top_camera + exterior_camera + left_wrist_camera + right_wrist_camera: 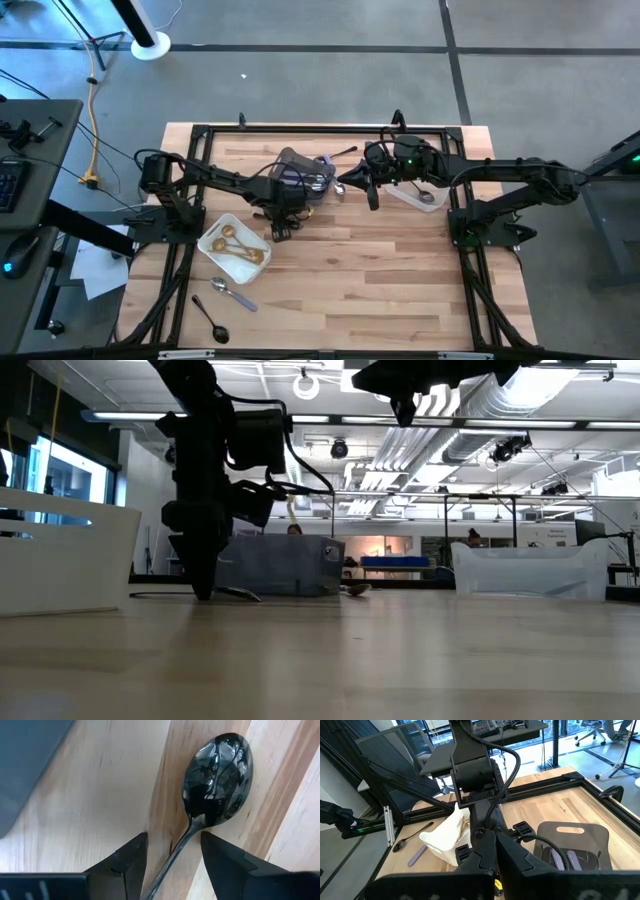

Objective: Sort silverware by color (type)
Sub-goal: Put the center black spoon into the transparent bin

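Observation:
A black spoon (217, 775) lies flat on the wooden table, bowl up. My left gripper (172, 857) is open and low over it, pointing down, one finger on each side of the spoon's neck without touching it. It stands just near of the grey bin (296, 162), close to the table (205, 585). My right gripper (492, 850) is shut and empty, held high (372, 192) between the bin and the clear tub (408, 196). A white tray (212, 258) holds gold spoons (238, 250). Lilac-handled pieces (565, 857) lie in the bin.
A lilac-handled spoon (232, 293) and another black spoon (211, 320) lie near the table's front left. A silver spoon (340, 186) lies by the bin's right side, and a black piece (345, 153) beyond it. The clear tub holds a spoon (428, 197).

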You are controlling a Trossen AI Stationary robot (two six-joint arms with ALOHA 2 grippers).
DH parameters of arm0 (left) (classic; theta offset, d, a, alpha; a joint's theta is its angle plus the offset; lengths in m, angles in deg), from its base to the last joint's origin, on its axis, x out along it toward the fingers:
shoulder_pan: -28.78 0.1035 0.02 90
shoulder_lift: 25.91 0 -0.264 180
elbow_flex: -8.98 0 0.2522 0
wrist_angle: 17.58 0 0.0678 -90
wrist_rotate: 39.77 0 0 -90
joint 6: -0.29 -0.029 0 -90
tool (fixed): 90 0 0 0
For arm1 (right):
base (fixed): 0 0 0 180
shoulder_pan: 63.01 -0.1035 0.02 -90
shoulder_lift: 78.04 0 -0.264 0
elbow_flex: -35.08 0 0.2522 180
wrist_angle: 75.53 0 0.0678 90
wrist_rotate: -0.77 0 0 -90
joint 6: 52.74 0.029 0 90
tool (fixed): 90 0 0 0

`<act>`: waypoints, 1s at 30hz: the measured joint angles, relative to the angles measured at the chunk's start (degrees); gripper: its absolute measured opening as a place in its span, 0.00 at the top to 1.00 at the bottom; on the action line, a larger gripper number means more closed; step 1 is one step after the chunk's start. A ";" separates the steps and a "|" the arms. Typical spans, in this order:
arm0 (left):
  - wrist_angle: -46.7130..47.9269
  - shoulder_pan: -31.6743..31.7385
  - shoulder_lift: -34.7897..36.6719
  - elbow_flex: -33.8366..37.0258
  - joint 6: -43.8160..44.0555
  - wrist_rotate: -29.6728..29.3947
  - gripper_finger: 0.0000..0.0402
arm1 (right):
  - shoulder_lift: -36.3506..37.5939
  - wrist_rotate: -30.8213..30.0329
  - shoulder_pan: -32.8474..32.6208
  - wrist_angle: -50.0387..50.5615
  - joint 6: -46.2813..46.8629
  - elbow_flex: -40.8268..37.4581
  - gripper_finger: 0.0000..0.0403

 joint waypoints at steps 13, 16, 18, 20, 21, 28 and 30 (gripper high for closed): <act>-0.61 0.00 -0.11 0.07 -3.82 0.21 0.95 | -0.02 0.00 0.00 0.00 0.00 0.00 1.00; -0.54 0.06 0.26 0.07 -5.48 0.63 0.98 | -0.02 -0.02 0.00 0.00 0.00 0.01 1.00; -0.51 0.05 0.34 0.09 -5.92 0.68 0.98 | -0.02 -0.02 0.00 0.00 0.00 0.00 1.00; -0.48 0.05 0.42 0.11 -6.32 0.70 0.99 | -0.02 -0.02 0.00 0.00 0.00 0.00 1.00; -0.48 0.07 0.42 0.11 -6.44 0.73 0.99 | -0.02 -0.02 0.00 0.00 0.00 0.00 1.00; -0.13 0.04 0.69 0.15 -8.37 0.84 0.99 | -0.02 -0.04 0.00 0.00 -0.02 0.00 1.00; 0.01 0.04 1.12 0.27 -10.25 0.87 0.99 | -0.02 -0.04 0.00 0.00 -0.02 0.00 1.00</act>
